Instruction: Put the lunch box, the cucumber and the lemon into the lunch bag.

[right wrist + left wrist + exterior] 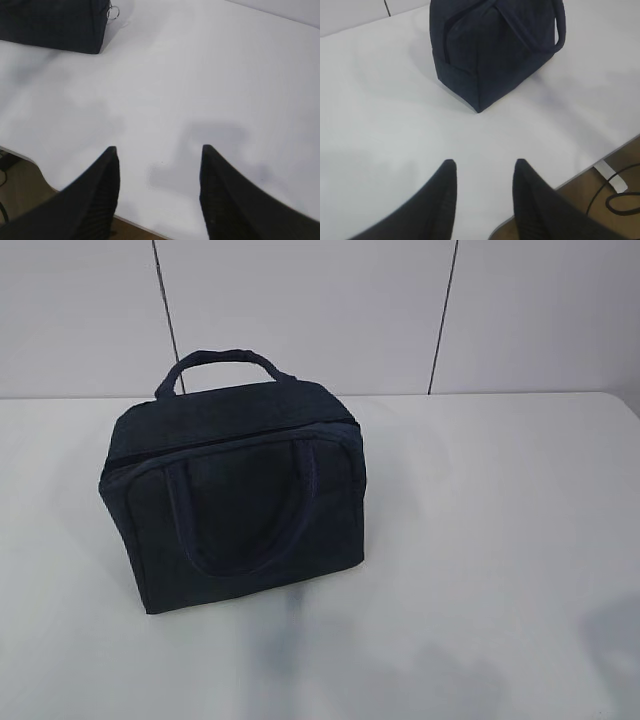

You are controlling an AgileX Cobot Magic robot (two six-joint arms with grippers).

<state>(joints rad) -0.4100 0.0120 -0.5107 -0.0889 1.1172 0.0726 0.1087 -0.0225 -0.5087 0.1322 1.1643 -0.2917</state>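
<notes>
The dark navy lunch bag (235,495) stands upright on the white table (480,540), left of centre, zipper line shut along its top and both loop handles showing. It also shows in the left wrist view (490,50) and at the top left of the right wrist view (50,22), with its silver ring pull (114,12) at the corner. The lunch box, the cucumber and the lemon are out of view. My left gripper (485,162) is open and empty above bare table near its edge. My right gripper (159,148) is open and empty above bare table. Neither gripper shows in the exterior view.
A white panelled wall (300,310) stands behind the table. The table's near edge (600,155) shows in the left wrist view, with brown floor, a white bracket and a black cable (615,200) below it. The right wrist view shows the table's edge (30,167) at lower left.
</notes>
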